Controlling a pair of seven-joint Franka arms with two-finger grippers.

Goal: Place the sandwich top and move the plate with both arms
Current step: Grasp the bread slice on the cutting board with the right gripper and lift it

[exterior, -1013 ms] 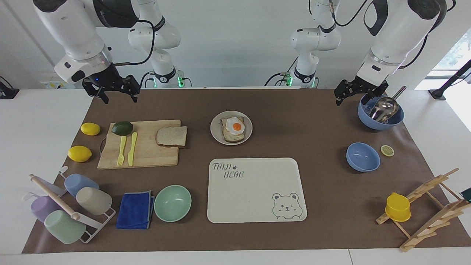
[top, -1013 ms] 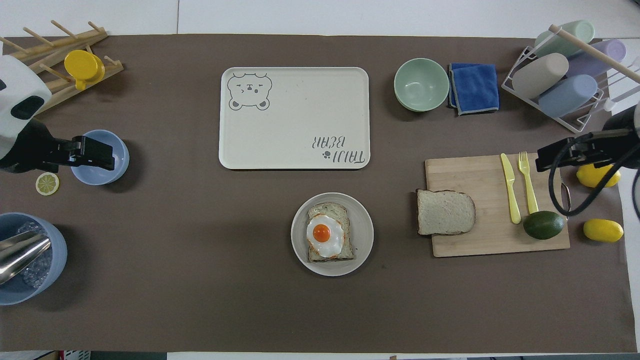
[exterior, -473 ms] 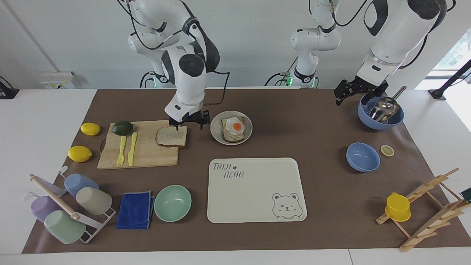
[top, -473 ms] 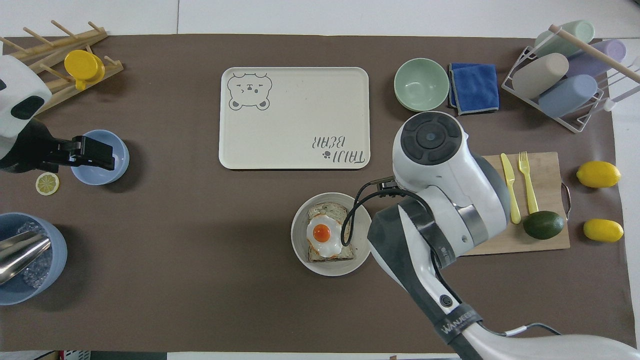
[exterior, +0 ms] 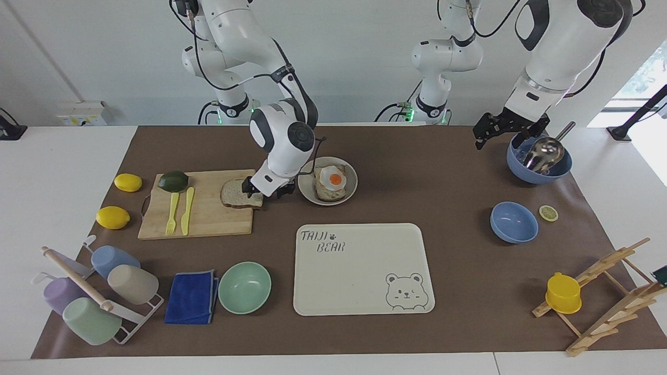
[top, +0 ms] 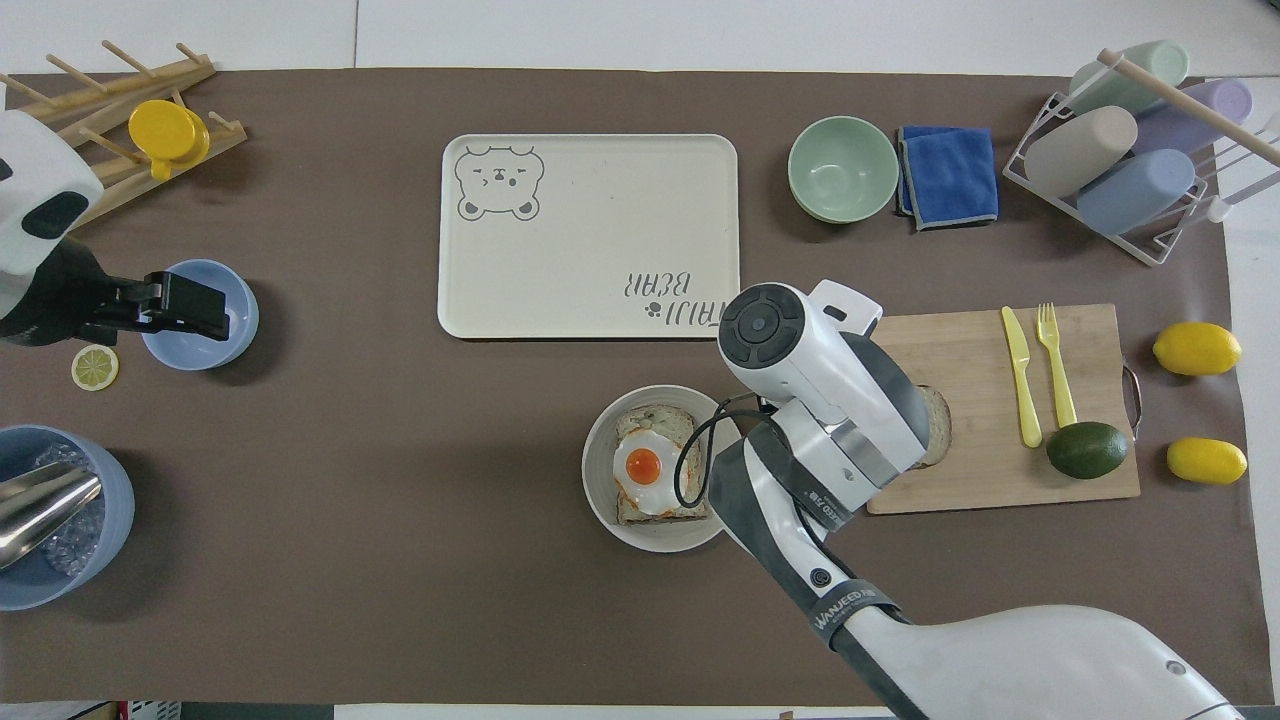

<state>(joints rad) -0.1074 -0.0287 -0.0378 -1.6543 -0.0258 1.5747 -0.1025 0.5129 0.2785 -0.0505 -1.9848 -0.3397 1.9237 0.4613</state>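
Right gripper (exterior: 262, 190) down at sandwich top's (exterior: 235, 194) plate-side edge on cutting board (exterior: 208, 219); grip open. Needed square pinch across crust, straight lift, then drop flat onto egg slice (exterior: 330, 182) on plate (exterior: 308, 191). Left gripper (exterior: 508, 126) parked over blue bowl (exterior: 536, 172), open.

From above I see my right arm (top: 830, 440) covering most of the sandwich top (top: 937, 425) on the cutting board (top: 975, 400); its claw is hidden beneath it. The plate (top: 725, 440) with the egg bread (top: 650, 470) sits beside the board. My left claw (top: 185, 307) is over the small blue bowl (top: 225, 340).
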